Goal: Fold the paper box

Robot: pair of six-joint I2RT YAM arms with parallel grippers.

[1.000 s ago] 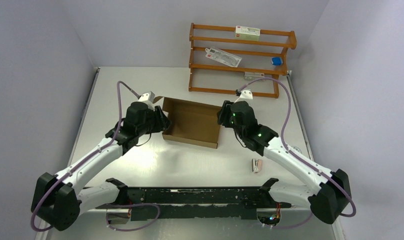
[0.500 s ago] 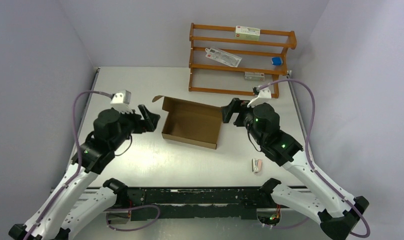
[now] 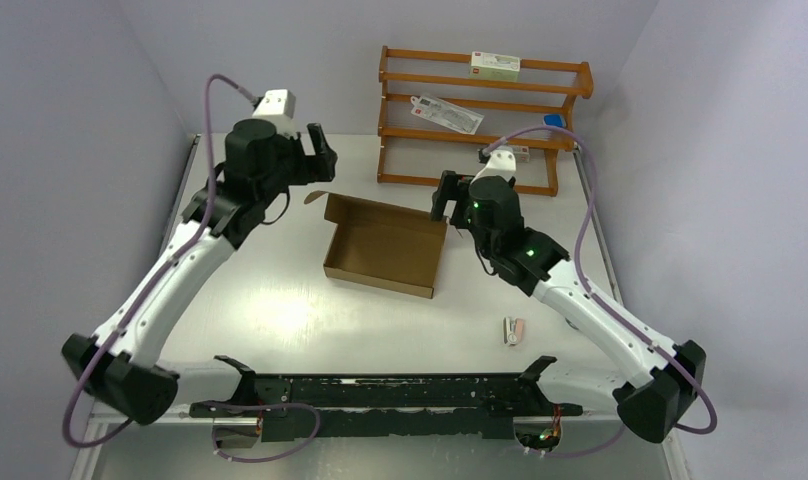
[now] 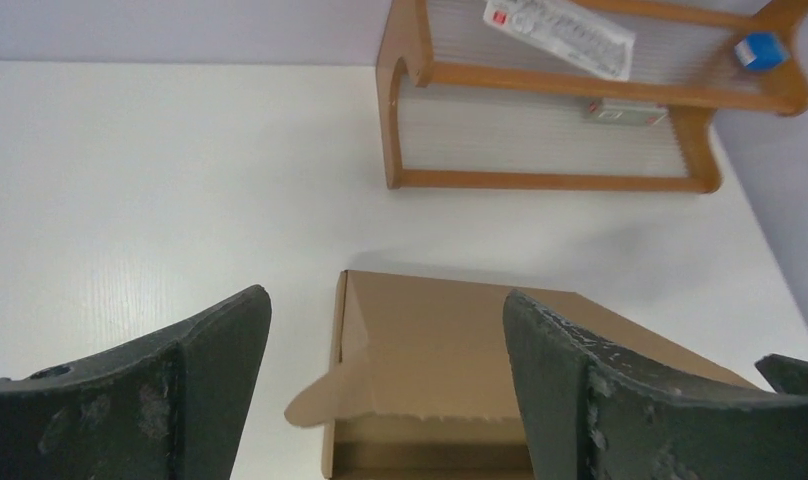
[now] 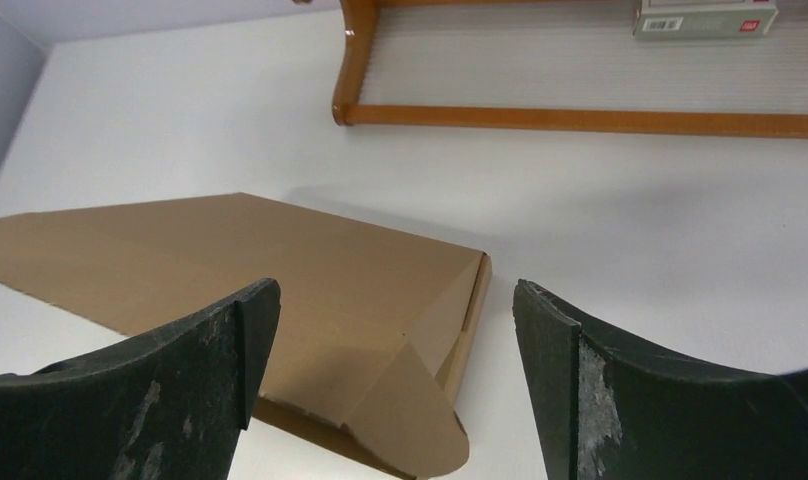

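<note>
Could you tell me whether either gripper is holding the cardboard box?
No, the left gripper and right gripper stand open, apart from the box.

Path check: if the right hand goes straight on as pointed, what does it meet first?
Probably the paper box: its flapped end lies dead ahead of the open right hand. Depth is unclear; it might pass over onto the table.

The top camera looks down from high behind the arm bases point(image 3: 230, 372) over the whole table point(image 3: 280, 310), the wooden rack point(image 3: 383, 120) beyond the paper box point(image 3: 380, 245). Both wrist cameras sit close to that box, facing the rack; all views share both.
</note>
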